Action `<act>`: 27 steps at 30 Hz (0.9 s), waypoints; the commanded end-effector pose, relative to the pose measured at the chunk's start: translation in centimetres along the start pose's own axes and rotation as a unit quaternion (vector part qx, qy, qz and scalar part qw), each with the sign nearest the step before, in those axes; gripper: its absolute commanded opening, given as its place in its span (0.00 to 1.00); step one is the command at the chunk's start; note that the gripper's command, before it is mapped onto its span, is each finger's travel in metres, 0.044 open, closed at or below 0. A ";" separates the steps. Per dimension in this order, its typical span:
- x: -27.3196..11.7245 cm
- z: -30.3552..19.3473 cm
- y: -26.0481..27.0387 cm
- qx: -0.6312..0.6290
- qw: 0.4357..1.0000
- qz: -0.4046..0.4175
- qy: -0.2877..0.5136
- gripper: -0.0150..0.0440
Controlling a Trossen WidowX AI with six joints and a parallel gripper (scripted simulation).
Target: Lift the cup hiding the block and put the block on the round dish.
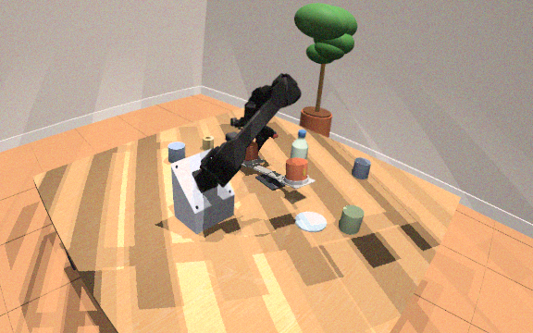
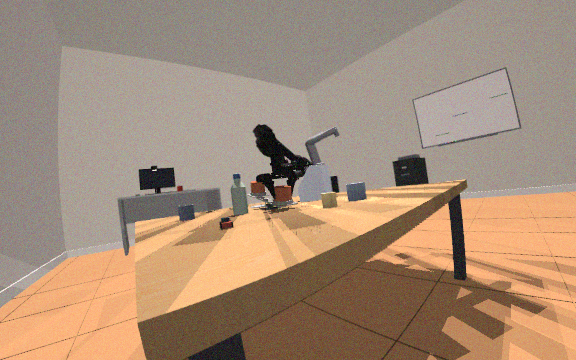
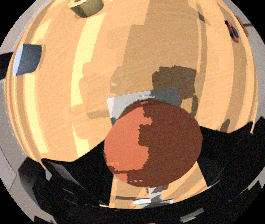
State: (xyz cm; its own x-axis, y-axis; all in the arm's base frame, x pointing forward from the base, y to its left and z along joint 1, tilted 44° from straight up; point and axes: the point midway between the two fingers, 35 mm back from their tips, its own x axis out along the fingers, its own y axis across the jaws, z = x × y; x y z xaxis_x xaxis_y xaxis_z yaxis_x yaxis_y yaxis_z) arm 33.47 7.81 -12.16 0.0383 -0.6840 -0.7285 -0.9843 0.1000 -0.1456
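Gripper clamped on far rust-red cylindrical cup at balance's 10 o'clock end; rigid, light, likely slick—grip mid-wall, lift straight.

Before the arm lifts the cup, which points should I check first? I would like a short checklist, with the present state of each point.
1. Claw shut on the far red cup: ok.
2. Second red cup upright on its end of the balance, not touched by the claw: ok.
3. The gripped cup is the one that hides the block: cannot tell, no block is visible.
4. Round dish has nothing on it, and no cup is above it: ok.
5. Green cylinder stands beside the dish, apart from it: ok.
6. Bottle is away from the claw, behind the second cup: ok.
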 end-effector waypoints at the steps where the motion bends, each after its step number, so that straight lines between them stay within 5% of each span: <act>1: -0.3 0.0 -0.1 -0.002 1.000 -0.002 0.001 0.45; 6: -0.9 0.1 -0.2 -0.002 1.000 -0.002 0.001 0.25; 27: -3.5 0.4 -0.5 -0.002 1.000 -0.001 -0.001 0.25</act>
State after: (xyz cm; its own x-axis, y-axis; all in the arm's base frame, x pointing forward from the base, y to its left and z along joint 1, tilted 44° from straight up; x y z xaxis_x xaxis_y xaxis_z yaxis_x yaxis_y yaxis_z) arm 33.63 9.61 -10.23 0.0321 -0.6924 -0.7208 -0.9860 0.0961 -0.1362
